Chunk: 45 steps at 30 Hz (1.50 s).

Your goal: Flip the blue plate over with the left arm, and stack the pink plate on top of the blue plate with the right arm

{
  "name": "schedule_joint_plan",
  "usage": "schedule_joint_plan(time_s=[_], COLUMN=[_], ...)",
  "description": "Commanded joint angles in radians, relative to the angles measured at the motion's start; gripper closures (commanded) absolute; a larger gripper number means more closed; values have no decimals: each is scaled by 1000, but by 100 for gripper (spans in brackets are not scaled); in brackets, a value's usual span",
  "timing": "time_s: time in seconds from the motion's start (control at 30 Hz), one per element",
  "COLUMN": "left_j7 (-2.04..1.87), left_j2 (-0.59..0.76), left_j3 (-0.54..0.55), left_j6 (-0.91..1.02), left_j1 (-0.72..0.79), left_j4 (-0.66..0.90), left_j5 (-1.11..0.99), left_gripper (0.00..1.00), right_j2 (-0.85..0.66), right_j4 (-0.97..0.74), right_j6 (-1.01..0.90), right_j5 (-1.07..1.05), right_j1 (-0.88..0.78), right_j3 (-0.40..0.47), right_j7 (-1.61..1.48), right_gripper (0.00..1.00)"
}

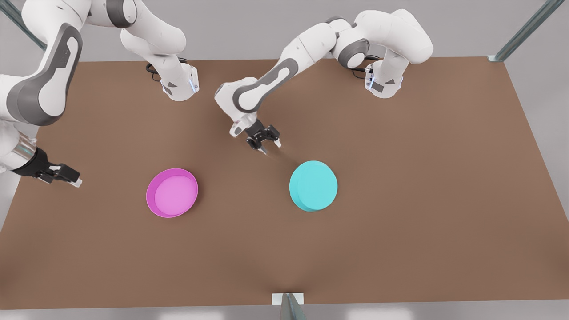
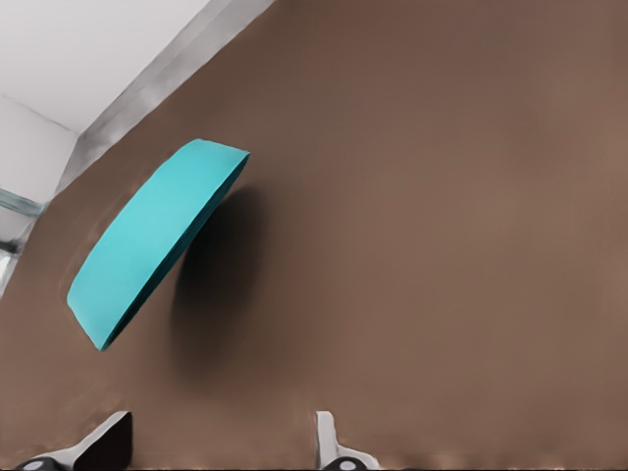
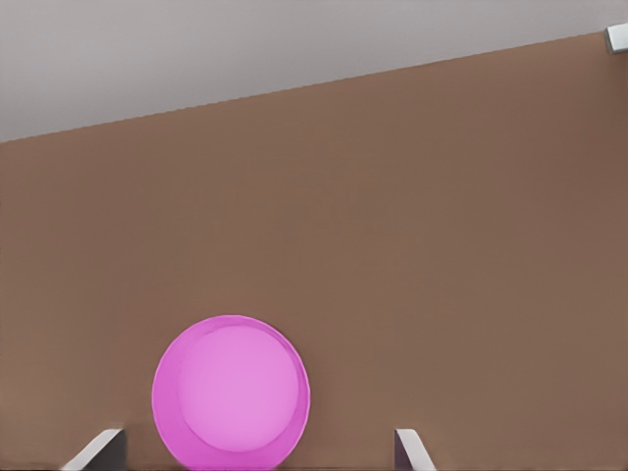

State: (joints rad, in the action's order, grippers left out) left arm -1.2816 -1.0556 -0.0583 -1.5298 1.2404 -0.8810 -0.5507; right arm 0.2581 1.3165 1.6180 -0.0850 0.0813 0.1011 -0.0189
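Note:
The blue plate (image 1: 313,186) is tilted up off the brown table (image 1: 400,200) at the front view's right, its flat plain side not yet facing straight up. My left gripper (image 1: 269,146) hovers open just behind it, toward the front view's left, apart from the rim. The left wrist view shows the blue plate (image 2: 157,238) ahead of the spread fingertips (image 2: 328,438). The pink plate (image 1: 172,192) rests with its hollow side up at the front view's left. My right gripper (image 1: 72,178) stands open near the table's left edge, well away from it. In the right wrist view the pink plate (image 3: 231,392) lies between the fingertips (image 3: 409,446).
Both arm bases (image 1: 180,84) are mounted along the table's far edge. Metal frame posts (image 1: 524,31) stand at the table's corners, and a small bracket (image 1: 288,298) sits at the middle of the near edge. Bare brown tabletop separates the two plates.

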Motion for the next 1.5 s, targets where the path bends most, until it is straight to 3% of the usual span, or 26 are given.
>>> schedule_joint_plan(time_s=[0.0,0.03,0.1,0.23,0.33,0.37,0.4,0.43,0.47,0.8,1.0,1.07,1.27,1.47], left_j7=[-12,-16,17,661,1047,1104,1145,1159,1202,1205,1211,1211,1211,1211], left_j2=[6,81,255,390,440,549,741,802,842,801,792,784,778,770], left_j3=[-3,-9,-8,-12,-84,-80,-16,116,158,113,113,113,113,113], left_j6=[2,-3,5,255,352,338,214,208,206,178,186,181,186,186], left_j1=[-4,-61,-288,-660,-808,-869,-949,-1055,-1116,-1121,-1119,-1119,-1119,-1119], left_j4=[19,27,17,14,14,-105,-328,-366,-380,-394,-405,-405,-405,-406], left_j5=[359,454,620,635,632,629,568,463,454,413,410,402,402,400], left_gripper=[0,0,0,0,0,0,0,0,0,0,0,0,0,0], right_j2=[-3,-2,9,-20,-10,7,-5,6,35,273,325,342,355,365], right_j4=[-2,-5,7,200,391,406,484,507,507,530,541,540,540,537], right_j6=[-16,-15,-53,-3,160,213,304,367,395,556,619,620,619,622], right_j5=[2,4,59,-36,-151,-148,-148,-148,-159,-303,-308,-308,-380,-380], right_j1=[3,26,18,14,17,20,11,9,3,3,-9,-9,-9,-17], right_j3=[2,0,-3,-12,-11,-9,-11,-11,-12,-4,-4,-4,0,0], right_j7=[-4,-175,-220,-315,-364,-470,-478,-483,-484,-682,-702,-702,-774,-774], right_gripper=[0,0,0,0,0,0,0,0,0,0,0,17,19,50])
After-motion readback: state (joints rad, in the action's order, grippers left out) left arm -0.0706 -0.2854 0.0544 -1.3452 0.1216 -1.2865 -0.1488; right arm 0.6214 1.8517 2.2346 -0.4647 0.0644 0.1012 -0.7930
